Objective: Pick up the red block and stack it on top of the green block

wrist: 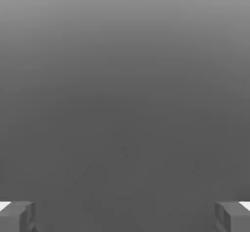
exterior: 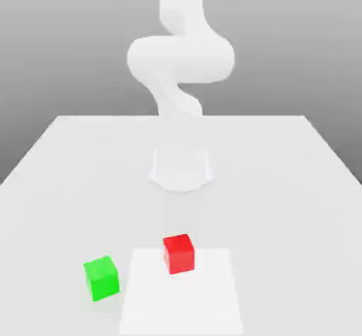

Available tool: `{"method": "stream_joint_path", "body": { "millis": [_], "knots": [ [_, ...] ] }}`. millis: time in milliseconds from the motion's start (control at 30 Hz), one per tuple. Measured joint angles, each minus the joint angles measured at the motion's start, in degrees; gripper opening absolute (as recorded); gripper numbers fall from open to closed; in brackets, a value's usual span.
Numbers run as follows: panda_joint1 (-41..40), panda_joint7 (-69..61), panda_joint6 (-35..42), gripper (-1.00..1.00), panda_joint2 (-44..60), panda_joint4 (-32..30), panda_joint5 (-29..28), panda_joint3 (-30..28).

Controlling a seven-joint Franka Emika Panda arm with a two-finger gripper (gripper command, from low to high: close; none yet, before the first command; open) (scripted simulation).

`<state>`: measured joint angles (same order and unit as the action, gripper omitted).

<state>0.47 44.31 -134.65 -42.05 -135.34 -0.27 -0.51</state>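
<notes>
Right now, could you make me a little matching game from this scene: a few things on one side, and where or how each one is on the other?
Things:
1. red block
2. green block
3. gripper
4. table

Descriptions:
A. open, holding nothing
B. white surface carrying both blocks
C. nearer the exterior view's left, standing apart
D. on the paler square patch, toward the exterior view's right of the other block

Pairs: 1-D, 2-C, 3-A, 4-B
</notes>
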Motion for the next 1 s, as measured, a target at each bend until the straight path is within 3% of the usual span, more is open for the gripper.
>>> {"method": "stream_joint_path", "body": {
  "millis": [567, 800, 833, 1000],
  "knots": [
    [3.3, -14.1, -25.3, 0.0, 34.7, -28.9, -1.0, -4.3],
    [1.7, -18.3, -39.2, 0.0, 51.6, -28.9, 3.3, -1.6],
    [1.3, -18.5, -40.3, -1.0, 52.9, -28.7, 3.6, -1.1],
    [1.2, -18.3, -40.2, -1.0, 52.9, -28.7, 3.4, -1.1]
  ]
}}
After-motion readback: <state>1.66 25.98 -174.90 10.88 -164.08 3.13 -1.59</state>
